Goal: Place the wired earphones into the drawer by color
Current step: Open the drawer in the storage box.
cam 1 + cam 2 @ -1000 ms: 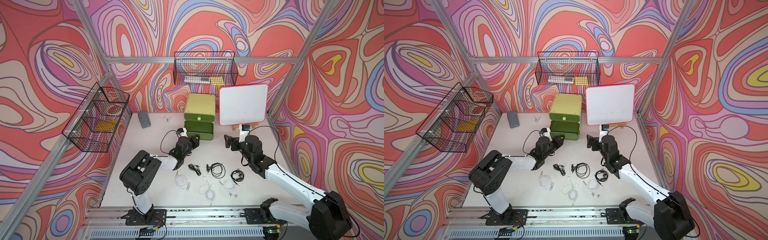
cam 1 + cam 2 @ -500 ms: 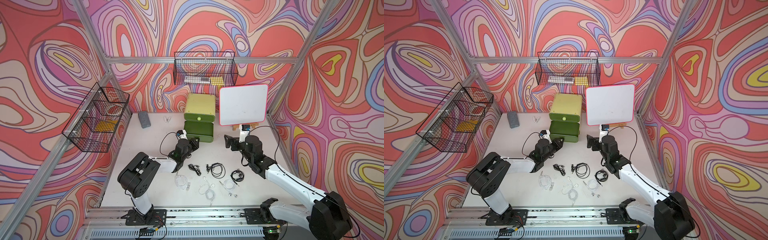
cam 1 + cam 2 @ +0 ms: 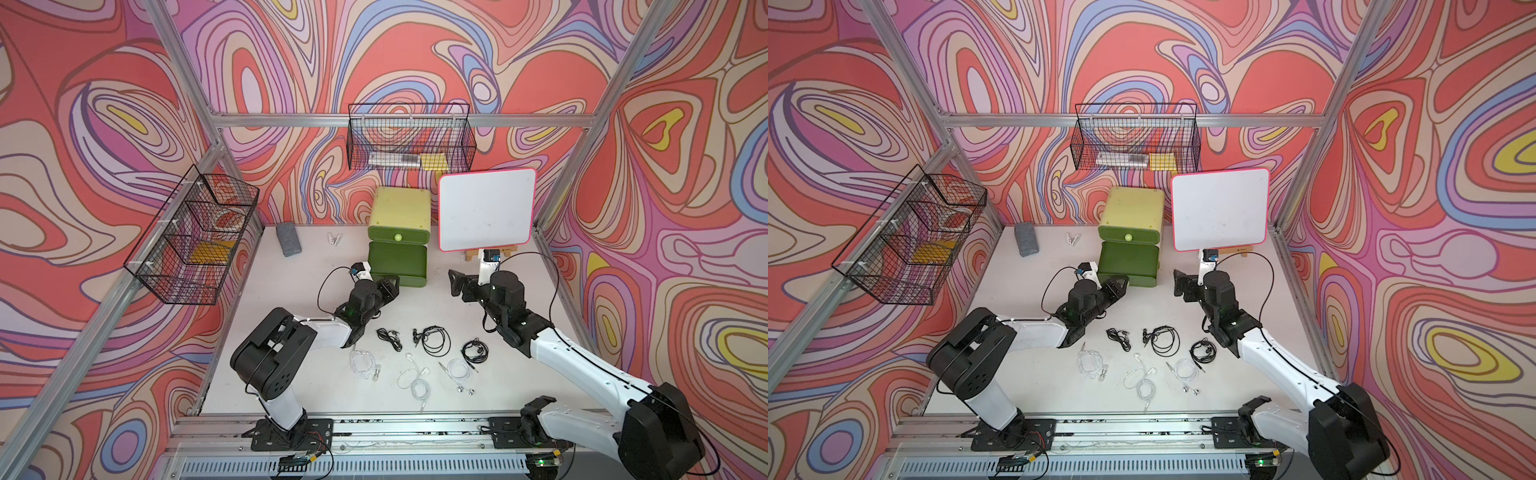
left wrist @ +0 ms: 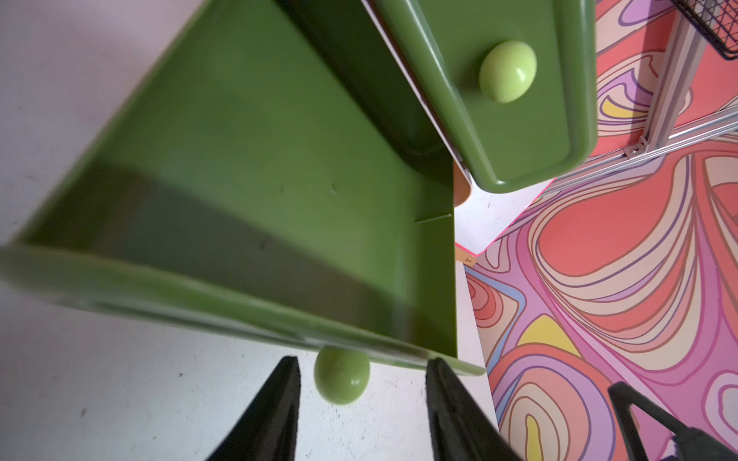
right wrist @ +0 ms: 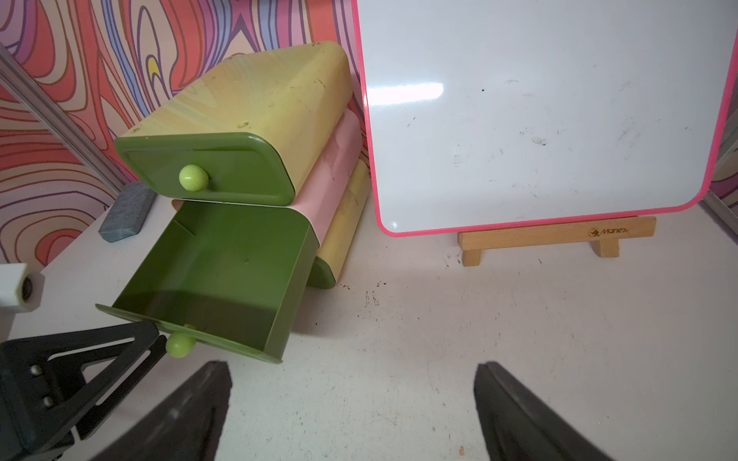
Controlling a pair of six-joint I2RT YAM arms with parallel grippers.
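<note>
The drawer cabinet [image 3: 401,210] stands at the back of the table, pale yellow-green, with its top drawer shut. The drawer below it [image 3: 397,264] is pulled out and looks empty [image 4: 255,159]. My left gripper [image 4: 363,361] is open at this drawer's round knob [image 4: 341,375], with a gap on each side of the knob. Farther right, my right gripper [image 5: 352,367] hangs open over bare table [image 3: 457,282]. Wired earphones lie near the front: black sets [image 3: 388,337] [image 3: 434,338] [image 3: 473,351] and white sets [image 3: 363,363] [image 3: 415,380] [image 3: 459,370].
A pink-rimmed whiteboard [image 3: 486,210] on a wooden easel stands right of the cabinet. A grey eraser [image 3: 288,244] and a white clip [image 3: 334,237] lie at the back left. Wire baskets hang on the back wall [image 3: 409,141] and the left wall [image 3: 195,237].
My left gripper's jaws have spread apart and let go of the knob of the pulled-out drawer. The right arm has not moved.
</note>
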